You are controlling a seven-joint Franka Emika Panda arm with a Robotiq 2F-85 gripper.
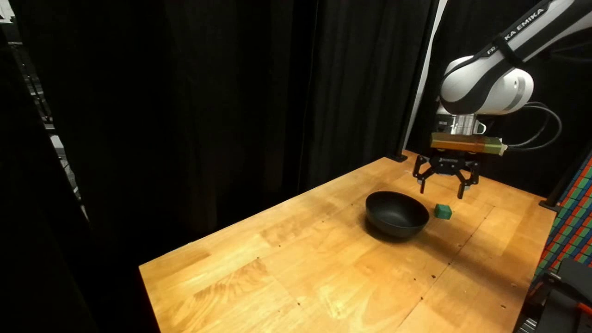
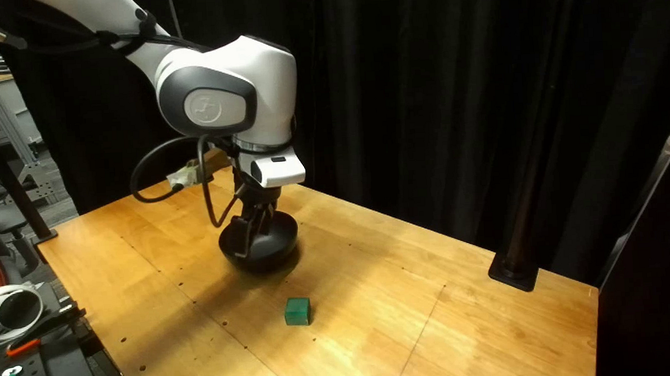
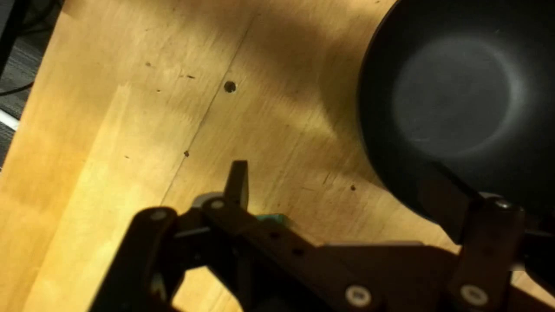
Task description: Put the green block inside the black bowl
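Observation:
The green block (image 1: 442,211) is a small cube on the wooden table beside the black bowl (image 1: 397,213), apart from it. In an exterior view the block (image 2: 297,311) and the bowl (image 2: 278,251) both show. The bowl is upright and its inside looks empty in the wrist view (image 3: 455,95). There only a sliver of the block (image 3: 272,217) shows; a finger linkage hides the rest. My gripper (image 1: 441,194) hangs above the table, fingers down, open and empty. In an exterior view the gripper (image 2: 253,244) overlaps the bowl. In the wrist view the gripper's (image 3: 340,182) fingers are wide apart.
The wooden table (image 1: 300,268) has a dark curtain (image 1: 231,115) behind it. A black post base (image 2: 514,270) stands at a table edge, and another post base (image 2: 46,236) at a corner. Dark equipment (image 2: 57,363) lies along one side of the table.

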